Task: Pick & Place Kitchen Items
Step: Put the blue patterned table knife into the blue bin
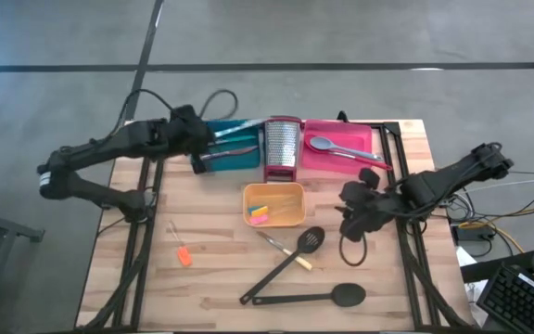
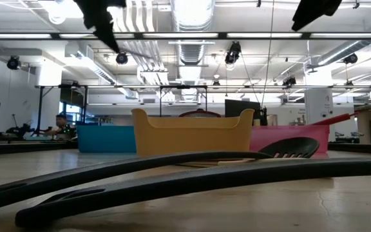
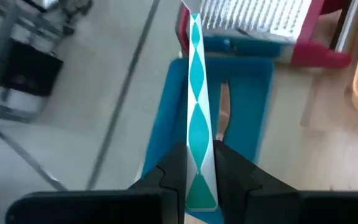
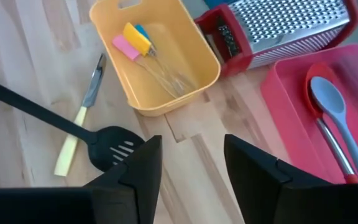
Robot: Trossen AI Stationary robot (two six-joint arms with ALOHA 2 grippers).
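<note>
My left gripper (image 1: pixel 204 147) hovers over the teal tray (image 1: pixel 235 156) at the far left, shut on a thin tool with a teal-and-white patterned handle (image 3: pixel 195 93). My right gripper (image 1: pixel 352 215) is open and empty above the table, right of the orange tray (image 1: pixel 273 206); it also shows in the right wrist view (image 4: pixel 185 146). A black slotted spatula (image 1: pixel 286 264), a long black spoon (image 1: pixel 313 297) and a yellow-handled tool (image 1: pixel 281 249) lie flat on the table. A small orange tool (image 1: pixel 184 255) lies at the left. A grey spoon (image 1: pixel 327 146) lies in the pink tray (image 1: pixel 364 134). My left gripper pinches the patterned tool near its one end (image 3: pixel 199 180) between its two fingers. The tool runs on straight ahead beyond the fingertips, in line with them, toward the grater. It is lifted above the teal tray (image 3: pixel 247 118); its far end (image 3: pixel 192 22) reaches past the tray's rim.
The steel grater with a red base (image 1: pixel 282 148) lies on its side between the teal and pink trays. The orange tray holds small pink and yellow pieces (image 4: pixel 132 40) and a wire whisk. A red utensil lies beside the grey spoon (image 4: pixel 331 106) in the pink tray. Bare wood at near left.
</note>
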